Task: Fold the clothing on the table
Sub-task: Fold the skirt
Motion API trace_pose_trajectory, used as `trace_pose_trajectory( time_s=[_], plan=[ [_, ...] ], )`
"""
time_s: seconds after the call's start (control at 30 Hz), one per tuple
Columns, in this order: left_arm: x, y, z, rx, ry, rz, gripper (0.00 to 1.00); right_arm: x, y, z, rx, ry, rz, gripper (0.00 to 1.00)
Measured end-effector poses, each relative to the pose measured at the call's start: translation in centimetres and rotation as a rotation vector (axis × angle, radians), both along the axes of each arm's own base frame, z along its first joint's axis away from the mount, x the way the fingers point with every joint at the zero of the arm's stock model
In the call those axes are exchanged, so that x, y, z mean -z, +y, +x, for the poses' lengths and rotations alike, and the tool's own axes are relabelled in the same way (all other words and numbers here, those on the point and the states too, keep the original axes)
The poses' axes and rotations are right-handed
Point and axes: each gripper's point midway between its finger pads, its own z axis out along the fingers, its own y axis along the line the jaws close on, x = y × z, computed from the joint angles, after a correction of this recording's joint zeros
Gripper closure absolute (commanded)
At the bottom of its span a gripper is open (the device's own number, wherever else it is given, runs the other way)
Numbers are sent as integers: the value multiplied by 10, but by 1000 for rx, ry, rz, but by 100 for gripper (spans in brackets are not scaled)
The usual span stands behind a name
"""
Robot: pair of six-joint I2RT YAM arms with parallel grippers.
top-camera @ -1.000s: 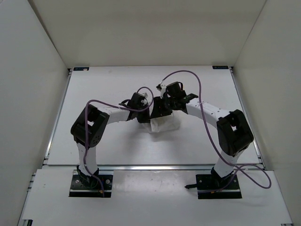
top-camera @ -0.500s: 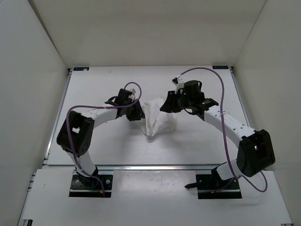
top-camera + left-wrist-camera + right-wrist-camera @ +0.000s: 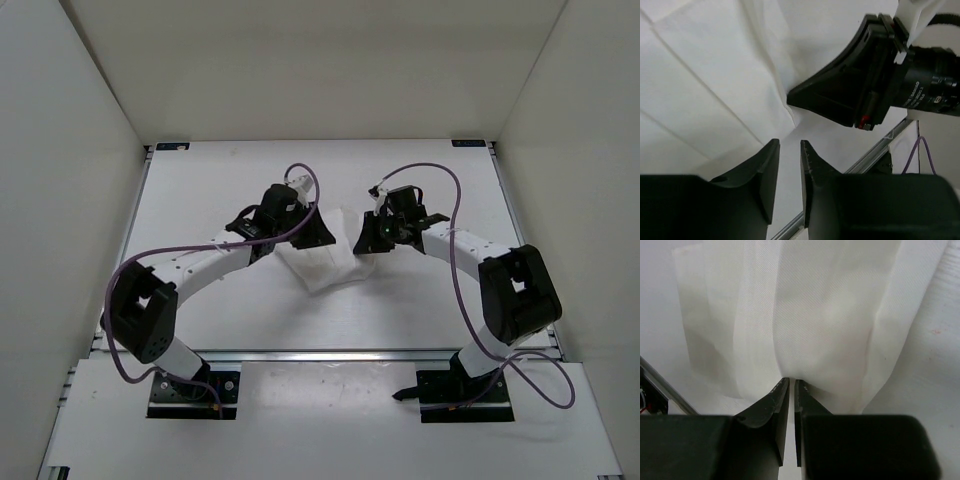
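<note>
Flanking the bunched clothing point(image 3: 325, 265) on the table point(image 3: 200, 190): left gripper point(image 3: 316, 240), right gripper point(image 3: 364, 243).

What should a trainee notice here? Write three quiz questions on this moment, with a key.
1. True or false: the clothing lies spread flat on the table.
2. Which one pinches the clothing? A. left gripper B. right gripper C. neither
3. Fill in: the left gripper's jaws stand ___, holding nothing.
Key: 1 false, it is bunched in folds; 2 B; 3 open.
</note>
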Motion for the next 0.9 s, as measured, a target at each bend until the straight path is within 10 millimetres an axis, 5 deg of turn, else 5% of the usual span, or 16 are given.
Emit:
trace_pose_trajectory(
  time_s=[0.1,0.27,0.33,0.47,0.6,0.73,0.8,0.9],
  plan=[
    [13,-15,-6,29,20,4,79,-3,4,7,-5,-19,10,93],
    [59,-4,-1,-10,104,97,82,-3,1,13,1,-31,21,92],
    [71,8,-1,-29,125,139,74,-3,-5,15,13,-22,27,87],
    [84,30,-4,-50,141,219,42,-7,-21,17,32,23,32,54],
    [72,53,-1,-63,112,270,14,-47,-23,34,27,-62,-79,33],
    [39,80,13,-83,58,343,3,-105,-11,27,-10,-242,-97,34],
    [20,96,21,-106,17,401,2,-118,-28,19,24,-272,-87,39],
    [2,124,16,-132,-25,495,1,-105,-71,13,127,-241,-106,43]
  ],
)
